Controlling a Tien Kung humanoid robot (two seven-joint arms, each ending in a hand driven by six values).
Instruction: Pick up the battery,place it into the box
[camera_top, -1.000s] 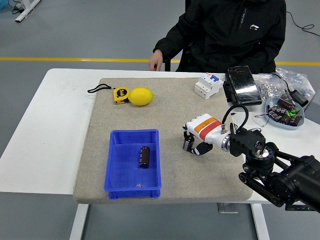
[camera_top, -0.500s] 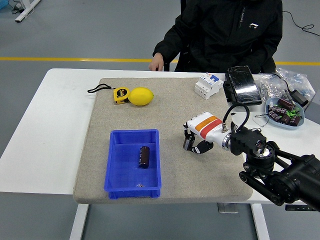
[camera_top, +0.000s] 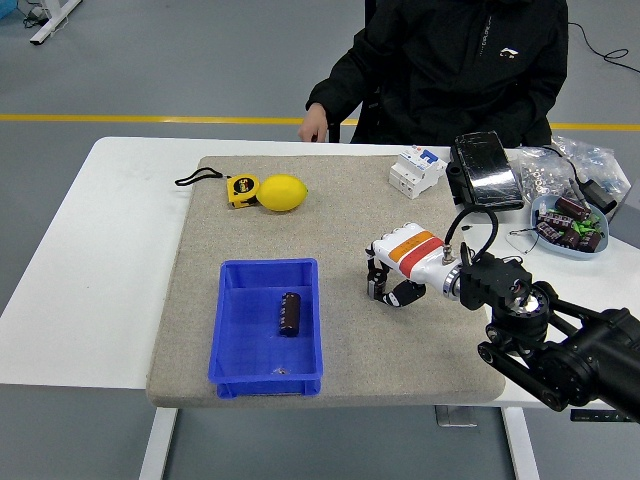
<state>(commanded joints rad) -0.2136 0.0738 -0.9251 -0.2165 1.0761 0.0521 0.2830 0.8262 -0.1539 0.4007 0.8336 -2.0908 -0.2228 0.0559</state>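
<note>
Battery (camera_top: 289, 313) inside blue box (camera_top: 235, 352) (lying flat)

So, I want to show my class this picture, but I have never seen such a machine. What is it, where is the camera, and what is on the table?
The camera sits high on the robot and looks down over the white table. The black arm entering from the right ends in the robot's right hand, white with an orange band, its fingers curled down over the grey mat and holding a dark battery. The left arm is out of view. On the mat stand a blue plastic box with a dark cylindrical battery lying inside, a yellow lemon touching a yellow tape measure, and a white switch block. A person in a black jacket sits opposite, one hand at the far edge.
</note>
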